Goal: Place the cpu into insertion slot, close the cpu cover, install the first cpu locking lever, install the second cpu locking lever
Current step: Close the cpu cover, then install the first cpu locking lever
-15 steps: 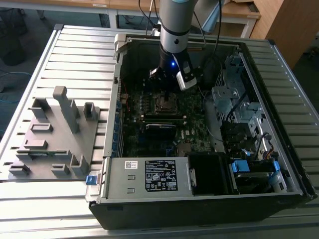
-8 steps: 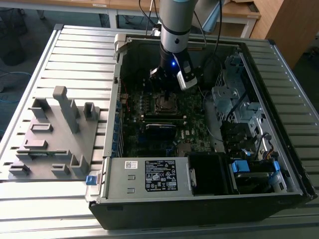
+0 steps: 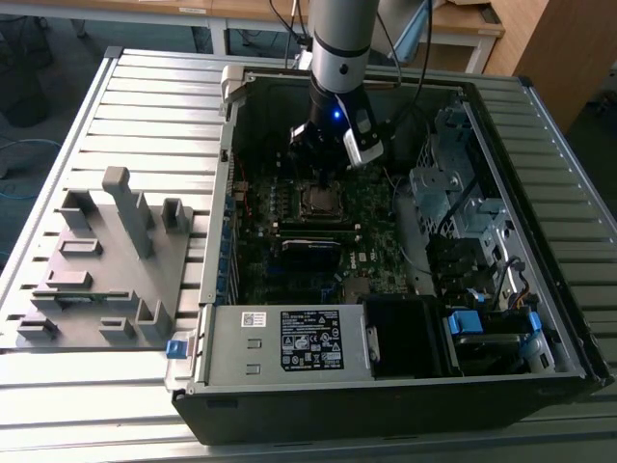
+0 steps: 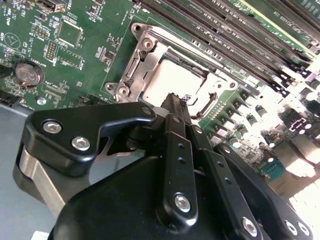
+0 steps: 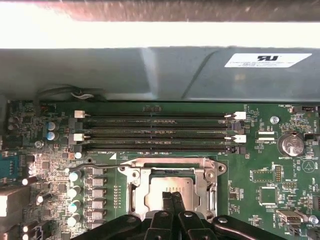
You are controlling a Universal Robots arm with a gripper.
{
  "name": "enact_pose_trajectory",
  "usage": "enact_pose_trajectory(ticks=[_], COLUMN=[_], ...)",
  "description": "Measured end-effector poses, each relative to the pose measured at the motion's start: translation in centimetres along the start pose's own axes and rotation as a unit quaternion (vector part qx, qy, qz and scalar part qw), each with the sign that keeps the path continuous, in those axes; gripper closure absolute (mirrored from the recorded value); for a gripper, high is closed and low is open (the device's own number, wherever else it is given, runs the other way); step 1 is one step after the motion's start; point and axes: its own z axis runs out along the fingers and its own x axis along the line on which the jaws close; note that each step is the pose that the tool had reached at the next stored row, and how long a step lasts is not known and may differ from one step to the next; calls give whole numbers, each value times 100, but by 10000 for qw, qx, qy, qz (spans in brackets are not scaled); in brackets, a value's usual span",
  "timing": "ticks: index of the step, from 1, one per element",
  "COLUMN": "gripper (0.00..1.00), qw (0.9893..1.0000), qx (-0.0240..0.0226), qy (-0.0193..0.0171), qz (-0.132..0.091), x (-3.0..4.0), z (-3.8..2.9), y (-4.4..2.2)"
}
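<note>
2 fingers (image 5: 167, 202) of the gripper (image 4: 173, 97) are pinched together, holding nothing; at their tips the cpu (image 5: 160, 187) lies seated beneath the cpu cover (image 5: 136, 187); best press the frame's rim squarely, not the chip.

An open black metal computer case (image 3: 386, 410) lies on a grey slatted metal table (image 3: 154, 106), with a grey moulded plastic fixture plate (image 3: 96, 280) beside it on the exterior view's left. Inside the case, a green motherboard (image 5: 240, 165) lies on the floor, a silver-grey box-shaped power supply (image 3: 241, 352) sits along the near wall, and a grey metal drive cage (image 3: 443, 183) stands at the exterior view's right. Near the board's middle, the square black insertion slot (image 3: 318, 201) holds the flat silver-grey square cpu (image 5: 165, 192). The thin silvery cpu cover (image 5: 136, 192) lies down around the chip, long black memory slots (image 5: 155, 132) run between socket and power supply, and the black gripper (image 5: 172, 197) hangs directly over the cpu.
</note>
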Motion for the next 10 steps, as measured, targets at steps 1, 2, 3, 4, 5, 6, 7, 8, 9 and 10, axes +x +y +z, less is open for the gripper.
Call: enact_pose_trajectory(ticks=[1,2,3,4,5,6,7,8,9,10], gripper=[90,90,90,90,90,90,90,90,90,90], qw=[10000,10000,10000,10000,10000,10000,10000,10000,10000,10000], qx=[0,0,0,0,0,-1,-2,-2,0,-1], qy=[0,0,0,0,0,-1,-1,-1,0,0], qz=[0,0,0,0,0,0,0,0,0,0], x=[0,0,0,0,0,0,0,0,0,1], z=[-11,-23,-34,-43,-49,-51,-51,-51,-84,-116], y=[0,1,2,2,3,3,3,3,4,6])
